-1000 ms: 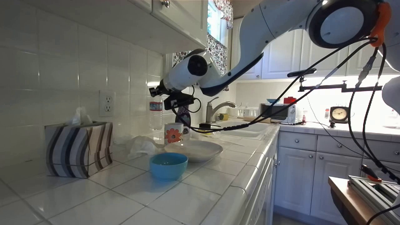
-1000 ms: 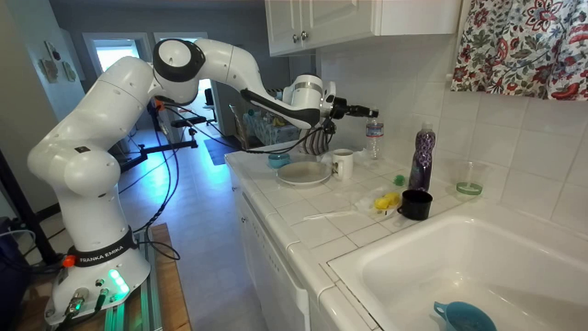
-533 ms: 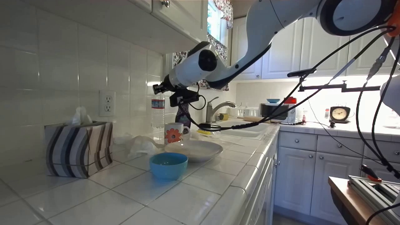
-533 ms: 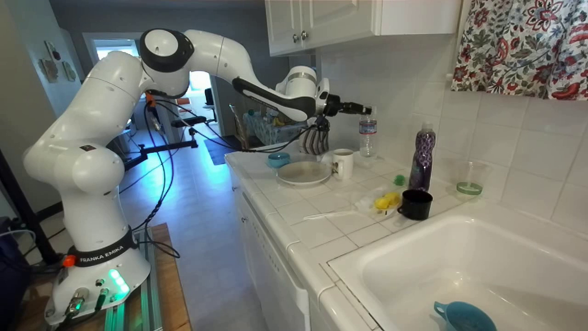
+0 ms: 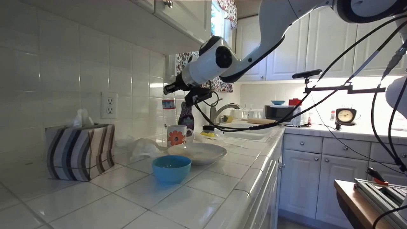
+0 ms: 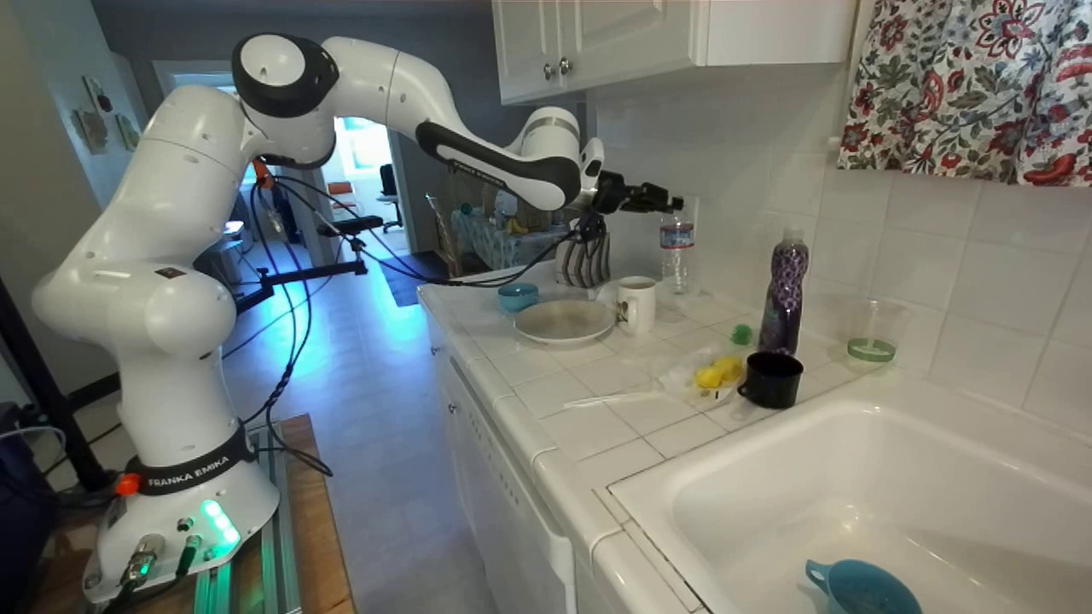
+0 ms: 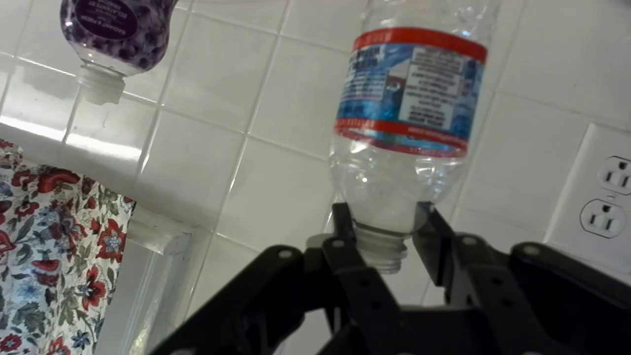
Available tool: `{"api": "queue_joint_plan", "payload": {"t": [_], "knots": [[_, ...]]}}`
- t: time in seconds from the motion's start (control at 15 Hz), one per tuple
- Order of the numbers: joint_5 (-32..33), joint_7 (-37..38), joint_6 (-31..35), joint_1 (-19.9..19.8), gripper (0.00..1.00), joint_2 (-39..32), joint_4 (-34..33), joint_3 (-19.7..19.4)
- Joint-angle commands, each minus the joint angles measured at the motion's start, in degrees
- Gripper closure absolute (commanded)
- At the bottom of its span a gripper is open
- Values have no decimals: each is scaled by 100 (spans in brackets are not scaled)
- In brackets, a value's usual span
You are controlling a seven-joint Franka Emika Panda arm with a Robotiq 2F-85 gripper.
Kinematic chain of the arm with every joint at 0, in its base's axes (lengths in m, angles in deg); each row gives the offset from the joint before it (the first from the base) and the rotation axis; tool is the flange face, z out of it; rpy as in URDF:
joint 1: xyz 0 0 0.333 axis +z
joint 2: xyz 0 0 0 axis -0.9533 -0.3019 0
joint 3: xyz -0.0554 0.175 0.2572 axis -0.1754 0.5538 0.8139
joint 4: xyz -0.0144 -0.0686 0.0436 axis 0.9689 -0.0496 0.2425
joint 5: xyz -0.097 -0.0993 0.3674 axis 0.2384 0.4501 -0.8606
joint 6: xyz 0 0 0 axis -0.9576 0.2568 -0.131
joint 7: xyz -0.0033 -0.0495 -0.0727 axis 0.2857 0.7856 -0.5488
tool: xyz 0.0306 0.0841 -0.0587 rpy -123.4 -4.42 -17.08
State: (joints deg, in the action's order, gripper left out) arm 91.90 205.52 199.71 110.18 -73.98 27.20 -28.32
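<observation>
Your gripper [image 7: 386, 223] clenches a clear plastic water bottle [image 7: 410, 91] by its tapered neck [image 7: 380, 250], lower centre of the wrist view.

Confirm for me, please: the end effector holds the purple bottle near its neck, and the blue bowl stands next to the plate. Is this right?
Wrong bottle: the wrist view shows that the end effector holds the clear bottle near its neck; the purple bottle stands apart. The blue bowl does stand next to the plate.
</observation>
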Motion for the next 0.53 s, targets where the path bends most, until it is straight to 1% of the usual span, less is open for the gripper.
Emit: {"api": "queue_joint_plan", "payload": {"t": [0.0,0.27,0.47], "knots": [[567,66,-54,411,89,502,553,-244],[1017,276,-237,823,89,871,1004,-462],[1179,545,-504,1135,89,1120,1352,-616]]}}
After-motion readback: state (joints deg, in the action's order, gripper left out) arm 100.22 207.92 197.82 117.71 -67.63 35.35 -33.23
